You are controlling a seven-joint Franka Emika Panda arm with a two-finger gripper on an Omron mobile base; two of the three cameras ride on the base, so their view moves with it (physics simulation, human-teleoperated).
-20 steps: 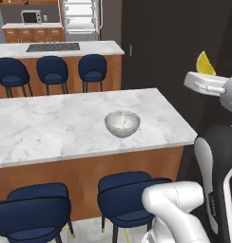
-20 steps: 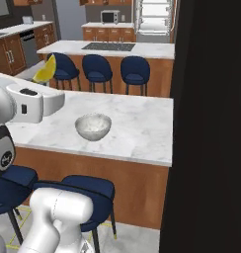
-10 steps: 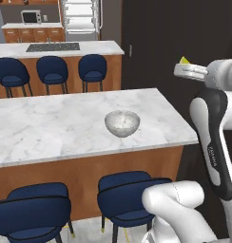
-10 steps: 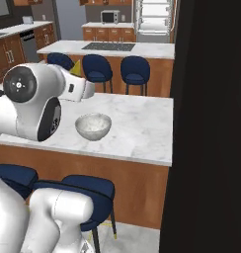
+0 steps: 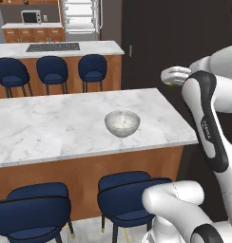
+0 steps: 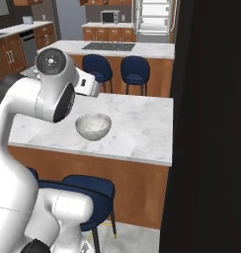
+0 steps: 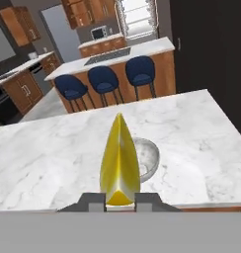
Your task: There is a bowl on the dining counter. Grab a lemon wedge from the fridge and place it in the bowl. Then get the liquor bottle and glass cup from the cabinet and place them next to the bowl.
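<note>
Nearest the camera on the hand: gripper [image 7: 120, 201] with jaws pinched on the lemon wedge [image 7: 120, 160], which stands upright between the tips, point away from the hand. Fetch from the fridge judged done; wedge is in hand, not yet in the bowl.

Next out: the bowl [image 7: 144, 157] sits just behind the wedge in the hand view, partly hidden by it. In the left base view the bowl [image 5: 122, 123] rests on the dining worktop [image 5: 51, 128], toward its right end, looking empty from here. The hand sits in front of the worktop's near side, above its level, so the wedge is near the bowl but not over it. Judgement: carry across and release remain for step one.

No liquor bottle or glass cup stands by the bowl; both cabinet fetches judged undone.

Farther: blue stools [image 5: 52, 70] along the island with its cooktop [image 5: 53, 46].

Farthest: fridge [image 5: 80, 20], white shelves showing, so apparently left open.
</note>
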